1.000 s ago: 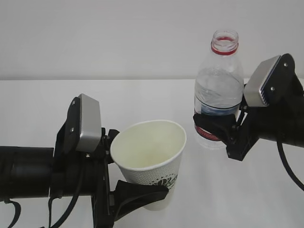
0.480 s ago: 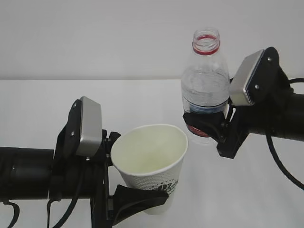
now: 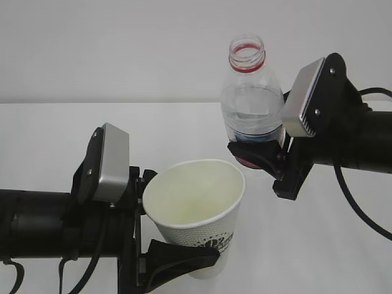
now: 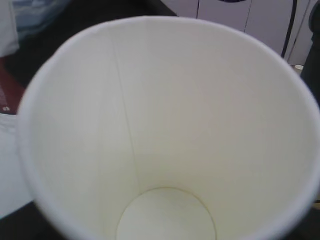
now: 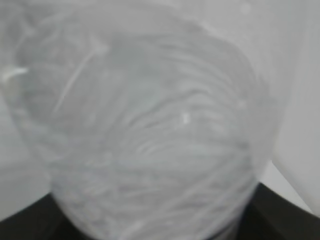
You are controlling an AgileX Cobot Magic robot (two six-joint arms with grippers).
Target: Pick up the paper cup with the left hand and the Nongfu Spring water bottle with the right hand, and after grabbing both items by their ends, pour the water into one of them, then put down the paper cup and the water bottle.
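My left gripper (image 3: pixel 174 242) is shut on the white paper cup (image 3: pixel 196 211), held low near its printed base and lifted off the table. The left wrist view looks straight down into the empty cup (image 4: pixel 165 130). My right gripper (image 3: pixel 257 153) is shut on the Nongfu Spring water bottle (image 3: pixel 250 101), clamped around its lower half with the capless red-ringed mouth upright. The bottle hangs above and just right of the cup's rim. Water (image 3: pixel 248 116) fills its lower part. The right wrist view shows only the bottle's blurred clear body (image 5: pixel 150 130).
A white table (image 3: pixel 318 245) lies under both arms, with a plain white wall (image 3: pixel 122 49) behind. The left arm (image 3: pixel 37 223) runs in from the left edge, and the right arm (image 3: pixel 361 144) with its black cable comes in from the right.
My right gripper has carried the bottle up and to the left, closer to the cup. The cup and the left arm have hardly moved.
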